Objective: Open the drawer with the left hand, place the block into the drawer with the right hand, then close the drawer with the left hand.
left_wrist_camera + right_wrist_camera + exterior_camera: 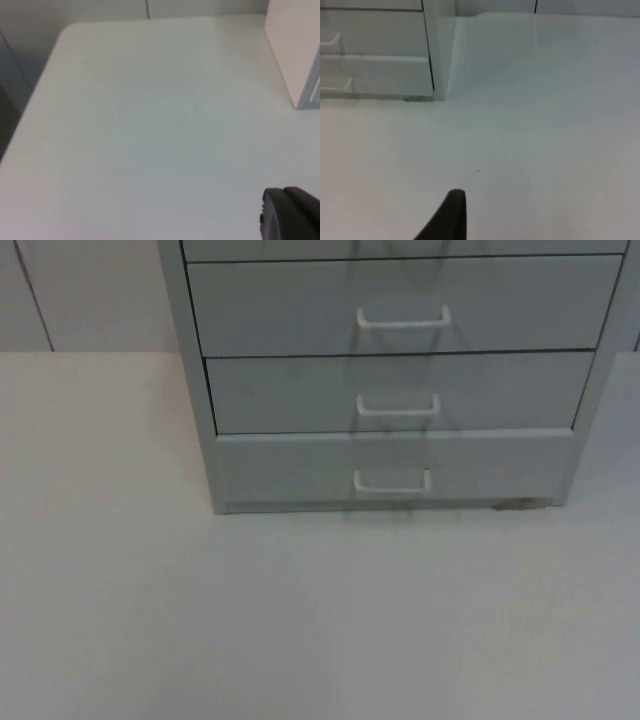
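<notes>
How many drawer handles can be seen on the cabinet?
3. Top handle, middle handle and bottom handle, stacked on the cabinet. A fourth drawer's edge shows above; its handle may be cut off.

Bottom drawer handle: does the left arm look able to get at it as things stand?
Probably yes. The bottom drawer handle faces the bare white table, with nothing in front of it. The left gripper hangs over the table beside the cabinet, its way round to the front apparently free.

A bare white table top [300, 620] runs back to a grey partition wall [80, 290].
</notes>
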Robot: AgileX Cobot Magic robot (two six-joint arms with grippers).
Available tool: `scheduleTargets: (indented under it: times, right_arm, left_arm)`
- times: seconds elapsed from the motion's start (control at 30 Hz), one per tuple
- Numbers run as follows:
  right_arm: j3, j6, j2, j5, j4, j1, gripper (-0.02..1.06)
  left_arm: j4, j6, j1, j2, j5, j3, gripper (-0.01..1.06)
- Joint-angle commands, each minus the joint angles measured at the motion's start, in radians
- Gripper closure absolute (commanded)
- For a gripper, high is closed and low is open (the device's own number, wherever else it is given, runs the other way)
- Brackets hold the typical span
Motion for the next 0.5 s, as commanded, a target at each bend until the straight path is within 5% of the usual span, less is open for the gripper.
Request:
scheduleTargets:
  times: [0.0,0.2,0.47]
  right_arm:
    - [0.001,0.005,-0.004,0.001,-0.008,-0.002,-0.01]
    - [0.016,0.011,-0.004,-0.023,-0.017,-0.002,-0.01]
    - [0.016,0.150,-0.004,-0.026,-0.116,-0.002,-0.01]
  left_arm:
    - [-0.025,0.004,0.003,-0.003,-0.029,0.020,1.05]
    - [-0.023,0.004,0.003,-0.003,-0.029,0.020,1.05]
    - [-0.014,0.002,0.003,-0.003,-0.023,0.029,1.05]
